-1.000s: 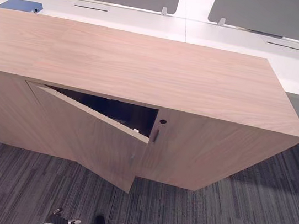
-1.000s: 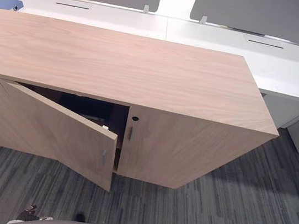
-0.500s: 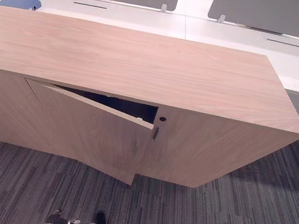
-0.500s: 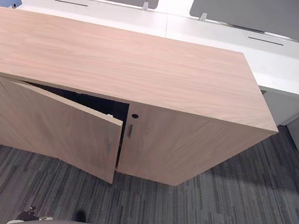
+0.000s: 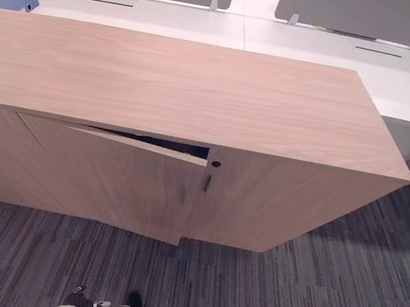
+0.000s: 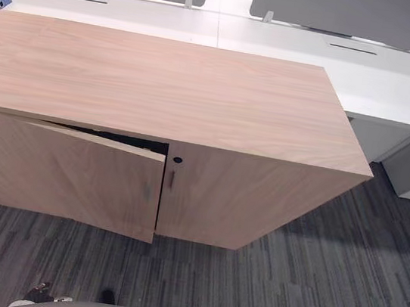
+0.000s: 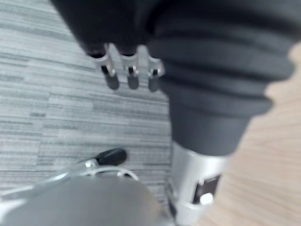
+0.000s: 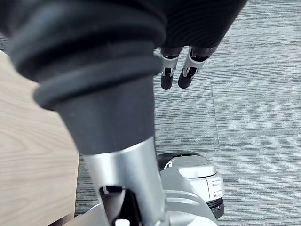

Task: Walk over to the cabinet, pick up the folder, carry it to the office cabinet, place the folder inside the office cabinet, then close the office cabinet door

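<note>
The long wooden office cabinet [image 5: 184, 82] stands in front of me on the carpet. Its left door [image 5: 109, 182] hangs slightly ajar, with only a thin dark wedge of the inside [image 5: 168, 146] showing along its top edge. The right door [image 5: 282, 202] is flush, with a small handle [image 5: 207, 183] and a round keyhole [image 5: 216, 163]. What lies inside is hidden. My left hand [image 7: 132, 75] hangs over the carpet beside the wood, fingers relaxed and holding nothing. My right hand [image 8: 167, 77] hangs likewise over the floor, open with nothing in it.
White desks [image 5: 319, 51] with grey divider screens [image 5: 362, 11] run behind the cabinet. A flat blue item [image 5: 11, 0] lies on the desk at the far left. Grey striped carpet [image 5: 323, 292] spreads in front and to the right.
The left cabinet door has swung inward from well open to almost shut. The view has shifted slightly to the right.
</note>
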Tool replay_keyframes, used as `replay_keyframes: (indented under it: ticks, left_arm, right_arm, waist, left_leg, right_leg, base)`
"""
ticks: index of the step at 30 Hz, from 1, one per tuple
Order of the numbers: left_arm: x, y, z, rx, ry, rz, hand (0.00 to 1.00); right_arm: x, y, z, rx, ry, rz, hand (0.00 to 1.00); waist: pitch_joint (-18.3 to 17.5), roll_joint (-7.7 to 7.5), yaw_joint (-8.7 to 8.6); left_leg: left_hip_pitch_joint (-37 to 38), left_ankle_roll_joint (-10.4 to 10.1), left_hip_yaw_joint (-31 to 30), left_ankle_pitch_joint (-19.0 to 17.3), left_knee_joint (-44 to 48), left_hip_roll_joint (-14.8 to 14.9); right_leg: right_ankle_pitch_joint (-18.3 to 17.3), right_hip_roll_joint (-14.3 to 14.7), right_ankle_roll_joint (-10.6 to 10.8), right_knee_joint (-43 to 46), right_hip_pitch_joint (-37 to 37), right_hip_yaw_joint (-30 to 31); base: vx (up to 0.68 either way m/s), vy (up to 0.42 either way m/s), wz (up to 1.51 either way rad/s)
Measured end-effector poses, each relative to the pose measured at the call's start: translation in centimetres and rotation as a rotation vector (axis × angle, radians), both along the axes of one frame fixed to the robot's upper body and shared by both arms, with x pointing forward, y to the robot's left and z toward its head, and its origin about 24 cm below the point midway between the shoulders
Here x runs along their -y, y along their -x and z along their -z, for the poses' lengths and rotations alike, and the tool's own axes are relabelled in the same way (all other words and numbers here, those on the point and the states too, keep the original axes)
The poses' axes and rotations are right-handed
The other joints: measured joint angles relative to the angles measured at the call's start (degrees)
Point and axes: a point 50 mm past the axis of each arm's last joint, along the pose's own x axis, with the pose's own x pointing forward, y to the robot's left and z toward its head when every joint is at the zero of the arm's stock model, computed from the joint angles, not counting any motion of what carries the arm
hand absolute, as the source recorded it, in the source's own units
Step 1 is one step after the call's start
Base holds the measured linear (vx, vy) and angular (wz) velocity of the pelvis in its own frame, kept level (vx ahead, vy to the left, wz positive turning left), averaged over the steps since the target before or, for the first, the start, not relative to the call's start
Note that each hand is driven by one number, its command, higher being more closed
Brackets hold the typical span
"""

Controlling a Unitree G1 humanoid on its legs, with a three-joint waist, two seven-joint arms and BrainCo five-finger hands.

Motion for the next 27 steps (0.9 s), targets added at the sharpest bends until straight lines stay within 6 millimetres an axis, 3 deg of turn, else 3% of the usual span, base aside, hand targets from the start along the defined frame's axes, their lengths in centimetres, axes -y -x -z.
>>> replay_keyframes:
  ticks: [27]
  left_arm:
    - [0.15, 0.06, 0.15, -0.022, 0.003, 0.015, 0.0]
  right_arm:
    - [-0.01, 0.21, 0.05, -0.003, -0.009, 0.035, 0.0]
  waist:
    - [-0.1, 0.15, 0.0]
  left_leg:
    - [0.1, 0.3, 0.1, 0.4, 0.0, 0.0]
  right_leg:
    - [-0.1, 0.0, -0.1, -0.2, 0.1, -0.8]
  base:
    - [0.0, -0.018, 0.0]
